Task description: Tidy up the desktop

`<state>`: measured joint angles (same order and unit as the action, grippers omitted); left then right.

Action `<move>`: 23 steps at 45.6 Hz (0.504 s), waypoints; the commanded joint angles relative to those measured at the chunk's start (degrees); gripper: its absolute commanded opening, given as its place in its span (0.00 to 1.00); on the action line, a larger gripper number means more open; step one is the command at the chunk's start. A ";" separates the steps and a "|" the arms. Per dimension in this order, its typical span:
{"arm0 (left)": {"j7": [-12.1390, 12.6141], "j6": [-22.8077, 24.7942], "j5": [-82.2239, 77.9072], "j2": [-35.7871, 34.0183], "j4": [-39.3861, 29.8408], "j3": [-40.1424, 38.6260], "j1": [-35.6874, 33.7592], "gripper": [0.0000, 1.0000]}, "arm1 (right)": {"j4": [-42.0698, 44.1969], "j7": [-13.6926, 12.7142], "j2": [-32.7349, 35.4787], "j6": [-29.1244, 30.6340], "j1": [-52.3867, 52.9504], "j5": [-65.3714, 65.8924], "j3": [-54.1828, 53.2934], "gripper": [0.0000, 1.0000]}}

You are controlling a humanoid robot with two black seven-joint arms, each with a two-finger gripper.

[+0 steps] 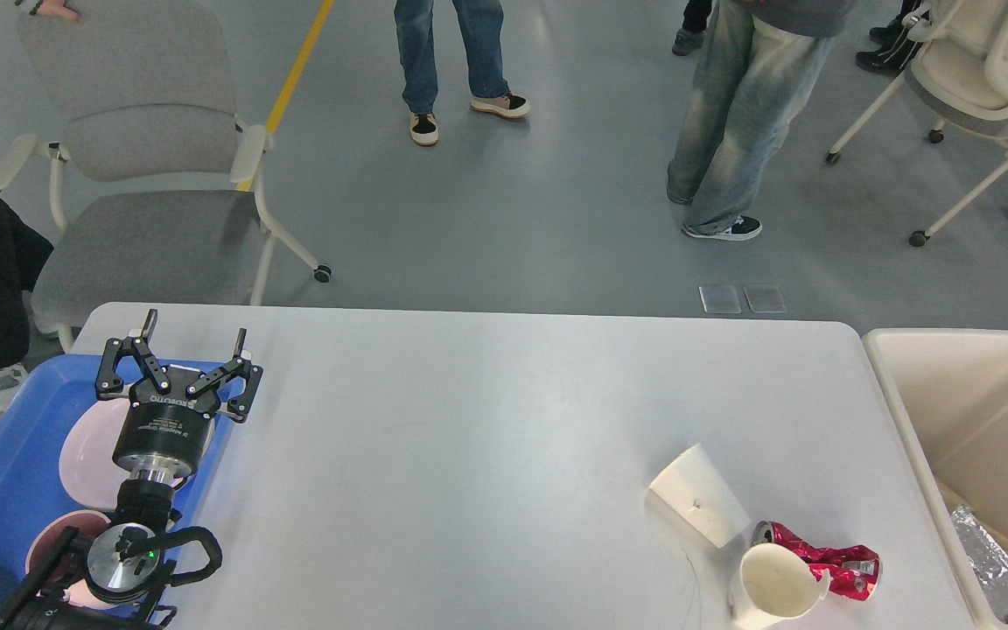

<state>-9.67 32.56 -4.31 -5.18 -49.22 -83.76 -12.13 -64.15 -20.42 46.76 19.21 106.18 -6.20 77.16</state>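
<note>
The desktop (486, 437) is a large white tabletop with rounded corners. My left gripper (196, 336) is open and empty above the far end of a blue tray (5, 472) at the table's left edge. The tray holds a pink plate (88, 455) and a pink bowl (53, 538), partly hidden by my arm. At the front right of the desktop are two white paper cups (701, 507) (775, 586), one on its side and one upright, and a crushed red can (828, 564). My right gripper is out of view.
A cream-coloured bin (976, 420) with foil and cardboard inside stands off the table's right edge. A grey chair (145, 175) stands behind the table's far left. People stand on the floor beyond. A white chair (976, 79) is far right.
</note>
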 commanded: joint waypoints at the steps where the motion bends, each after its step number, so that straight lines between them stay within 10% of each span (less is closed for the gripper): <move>1: 0.00 -0.04 0.09 0.00 0.00 0.00 0.00 0.96 | 12.62 0.20 1.49 -2.69 -14.22 0.05 -7.18 0.00; 23: 0.00 -0.04 0.09 0.00 0.00 0.00 0.00 0.96 | 64.40 4.24 -22.84 -13.58 -68.11 0.05 -29.44 0.00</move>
<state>-9.67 32.53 -4.28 -5.18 -49.22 -83.76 -12.13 -7.71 -18.09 30.12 8.74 45.97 -6.07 47.73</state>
